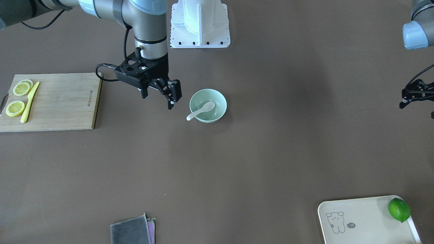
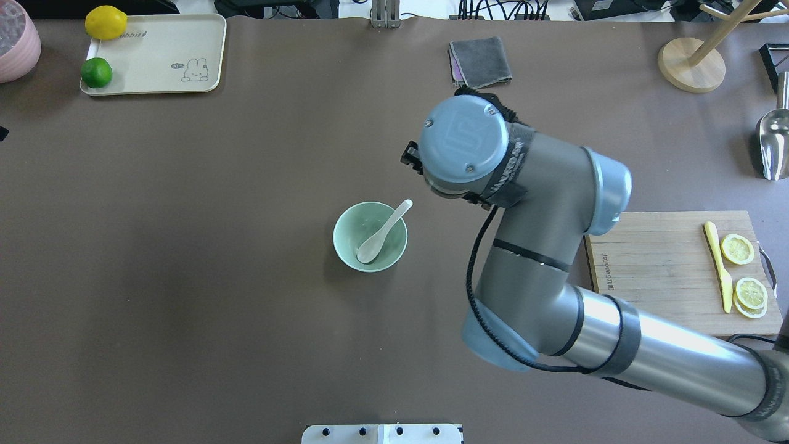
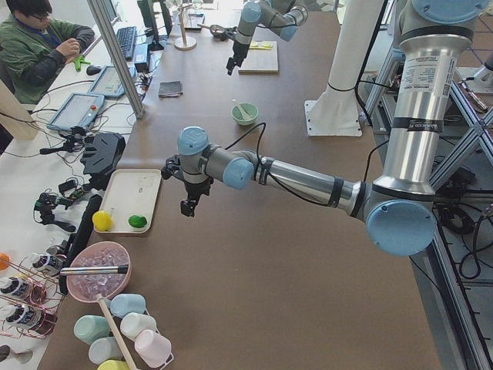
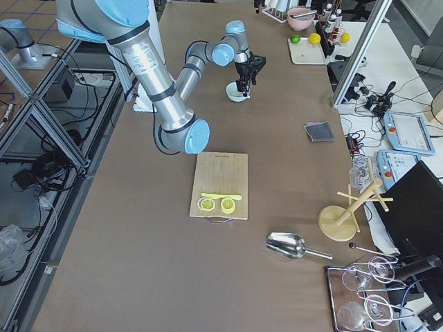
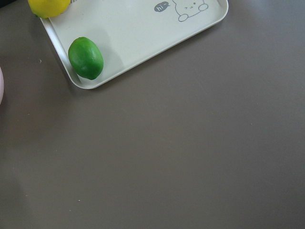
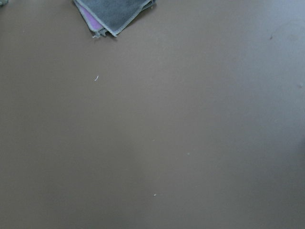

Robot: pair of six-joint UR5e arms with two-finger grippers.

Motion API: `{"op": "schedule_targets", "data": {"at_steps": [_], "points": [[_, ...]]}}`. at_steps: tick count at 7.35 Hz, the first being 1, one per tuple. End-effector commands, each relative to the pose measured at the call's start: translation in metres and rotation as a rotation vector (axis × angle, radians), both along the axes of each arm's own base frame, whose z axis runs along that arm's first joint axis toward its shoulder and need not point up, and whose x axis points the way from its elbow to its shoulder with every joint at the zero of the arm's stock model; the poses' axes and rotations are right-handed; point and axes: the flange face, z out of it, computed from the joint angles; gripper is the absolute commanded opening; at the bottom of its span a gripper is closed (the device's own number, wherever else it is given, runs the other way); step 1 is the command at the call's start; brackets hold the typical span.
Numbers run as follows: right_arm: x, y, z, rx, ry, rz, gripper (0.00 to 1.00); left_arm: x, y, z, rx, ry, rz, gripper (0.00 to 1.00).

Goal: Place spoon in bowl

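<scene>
The pale mint-green bowl stands near the table's middle and also shows in the overhead view. The white spoon lies in it, scoop down inside, with the handle leaning over the rim; it also shows in the overhead view. My right gripper hangs open and empty just beside the bowl, on the handle's side, apart from the spoon. In the overhead view the right wrist hides it. My left gripper is far off at the view's edge, above bare table, partly cut off; its fingers look apart and empty.
A wooden cutting board with lemon slices and a slim yellow knife lies beyond the right gripper. A cream tray holds a lime. A folded grey cloth lies at the front edge. The white base stands behind the bowl.
</scene>
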Motion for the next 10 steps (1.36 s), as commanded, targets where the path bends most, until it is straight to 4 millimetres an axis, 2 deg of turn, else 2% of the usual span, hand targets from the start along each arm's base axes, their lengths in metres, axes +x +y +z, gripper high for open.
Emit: {"op": "schedule_targets", "data": {"at_steps": [1, 2, 3, 4, 5, 6, 7, 8, 9, 10], "points": [[0.099, -0.029, 0.057, 0.067, 0.038, -0.202, 1.00, -0.038, 0.012, 0.025, -0.060, -0.012, -0.043, 0.99], [0.150, -0.038, 0.091, 0.090, 0.059, -0.274, 1.00, -0.075, 0.018, 0.040, -0.066, -0.045, 0.035, 0.99], [0.201, -0.046, 0.126, 0.117, 0.087, -0.342, 1.00, -0.120, 0.021, 0.043, -0.103, -0.055, 0.077, 0.99], [0.250, -0.052, 0.162, 0.151, 0.111, -0.422, 1.00, -0.156, 0.033, 0.052, -0.092, -0.052, 0.077, 0.99], [0.303, -0.048, 0.206, 0.175, 0.125, -0.500, 1.00, -0.169, 0.044, 0.062, -0.110, -0.046, 0.053, 0.99], [0.357, -0.034, 0.256, 0.187, 0.133, -0.569, 1.00, -0.169, 0.049, 0.059, -0.100, -0.047, 0.052, 0.99], [0.414, -0.009, 0.309, 0.147, 0.120, -0.573, 1.00, -0.168, 0.056, 0.065, -0.120, -0.049, 0.047, 0.99], [0.460, 0.017, 0.344, 0.072, 0.094, -0.492, 1.00, -0.167, 0.061, 0.072, -0.130, -0.045, 0.048, 0.99], [0.490, 0.037, 0.366, 0.055, 0.095, -0.471, 1.00, -0.167, 0.063, 0.073, -0.132, -0.043, 0.049, 0.99], [0.511, 0.050, 0.386, 0.086, 0.102, -0.518, 1.00, -0.166, 0.064, 0.073, -0.129, -0.042, 0.052, 0.99]]}}
